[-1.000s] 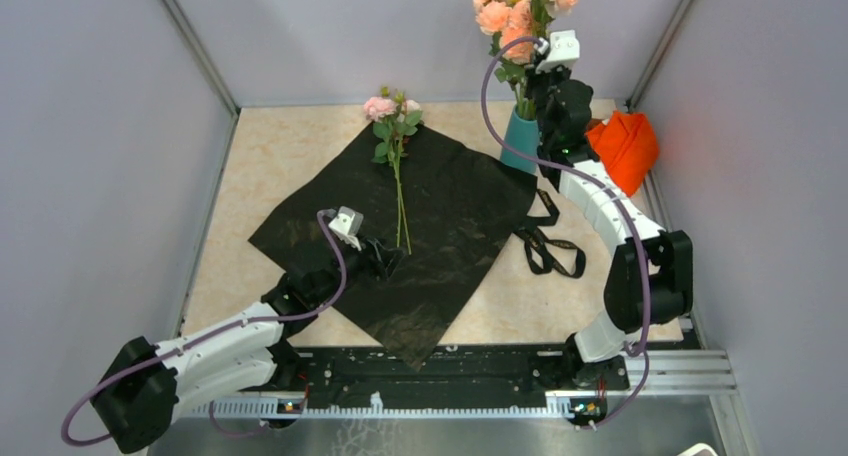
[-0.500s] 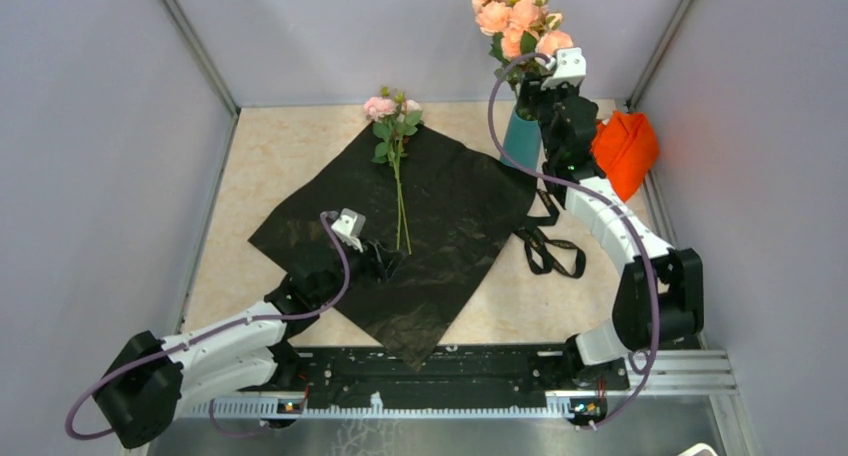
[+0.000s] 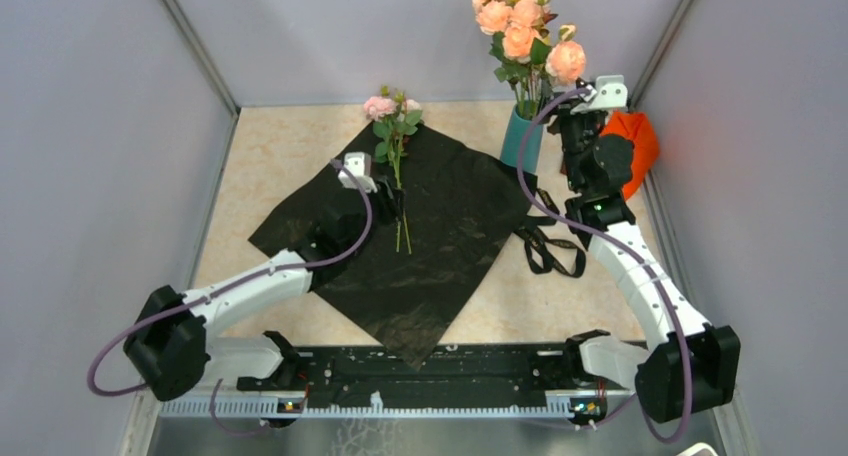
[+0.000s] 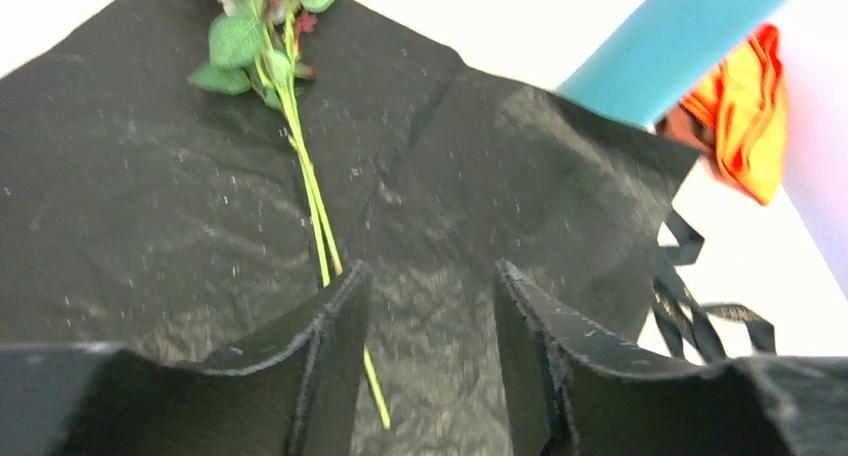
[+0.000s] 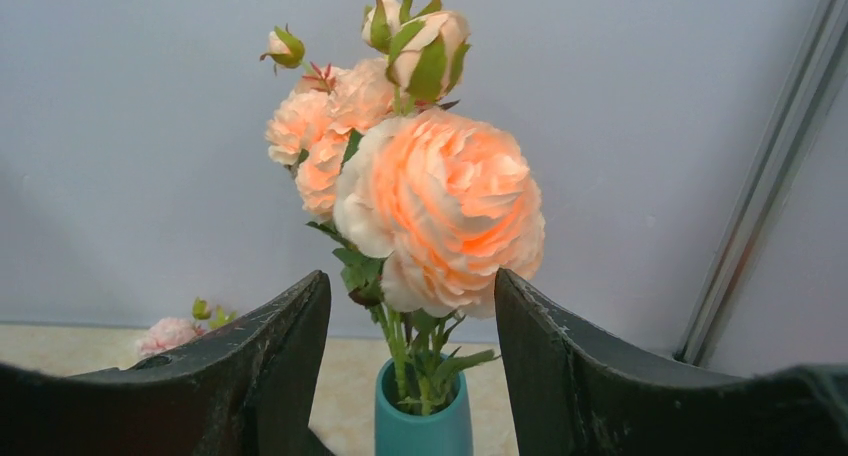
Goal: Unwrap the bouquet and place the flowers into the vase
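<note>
**Right gripper [image 5: 410, 276] off the vase [image 3: 520, 139], two stems [image 3: 400, 191] to go**

My right gripper has pulled back from the vase, jaws wide and empty; the left gripper [image 4: 430, 268] has slid up the wrap [image 3: 440, 246]. Most flowers [image 3: 520, 26] stand in the vase, at the far right. Unwrapping looks done. Left jaws are parted over the lying stems, not gripping. No writing I can read.

Vase [image 3: 519, 142] teal. Blooms [image 3: 520, 38] in it peach-orange, one yellow, leaves green. Sheet [image 3: 450, 226] glossy black, crinkled sheen. Ribbon [image 3: 548, 241] black. Loose stems [image 3: 393, 131]: pink heads, green leaves, yellow-green stalks. Cloth [image 3: 637, 148] bright orange. Tabletop [image 3: 270, 166] beige, marbled. Walls [image 3: 100, 126] pale grey.
</note>
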Robot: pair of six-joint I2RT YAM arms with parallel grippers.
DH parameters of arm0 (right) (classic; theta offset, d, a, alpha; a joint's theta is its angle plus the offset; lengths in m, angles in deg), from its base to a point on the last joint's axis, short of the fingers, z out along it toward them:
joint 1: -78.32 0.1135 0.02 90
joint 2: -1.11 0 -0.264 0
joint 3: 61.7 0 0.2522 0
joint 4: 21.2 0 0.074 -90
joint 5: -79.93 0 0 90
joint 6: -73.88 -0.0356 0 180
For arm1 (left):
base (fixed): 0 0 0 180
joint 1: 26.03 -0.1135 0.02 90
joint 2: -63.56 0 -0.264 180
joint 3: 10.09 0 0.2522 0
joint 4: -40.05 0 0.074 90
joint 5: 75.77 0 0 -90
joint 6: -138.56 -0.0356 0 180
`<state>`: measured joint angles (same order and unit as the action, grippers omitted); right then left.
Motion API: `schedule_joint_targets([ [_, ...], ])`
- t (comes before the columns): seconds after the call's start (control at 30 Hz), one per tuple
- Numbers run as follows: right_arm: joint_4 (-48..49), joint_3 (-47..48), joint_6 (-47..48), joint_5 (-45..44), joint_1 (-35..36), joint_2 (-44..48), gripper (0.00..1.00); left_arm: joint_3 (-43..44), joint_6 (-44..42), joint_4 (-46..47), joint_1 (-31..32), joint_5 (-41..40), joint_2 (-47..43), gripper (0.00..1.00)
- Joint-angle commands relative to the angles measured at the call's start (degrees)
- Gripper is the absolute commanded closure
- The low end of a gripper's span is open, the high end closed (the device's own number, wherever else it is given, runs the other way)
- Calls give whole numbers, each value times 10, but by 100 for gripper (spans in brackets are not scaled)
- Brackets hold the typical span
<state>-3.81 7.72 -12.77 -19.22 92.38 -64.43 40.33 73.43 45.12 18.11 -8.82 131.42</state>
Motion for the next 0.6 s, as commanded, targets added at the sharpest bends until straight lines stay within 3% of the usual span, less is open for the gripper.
schedule_joint_targets([
  [0.0, 6, -29, -43, 7, -3, 52, 39, 92, 31, -101, 1, -77, 81, 50],
  [0.2, 6, -127, -80, 0, 8, 151, 41, 134, 75, -111, -16, -36, 184, 54],
  [0.57, -76, -153, -92, 11, 28, 222, 41, 209, 126, -153, -63, 18, 305, 49],
])
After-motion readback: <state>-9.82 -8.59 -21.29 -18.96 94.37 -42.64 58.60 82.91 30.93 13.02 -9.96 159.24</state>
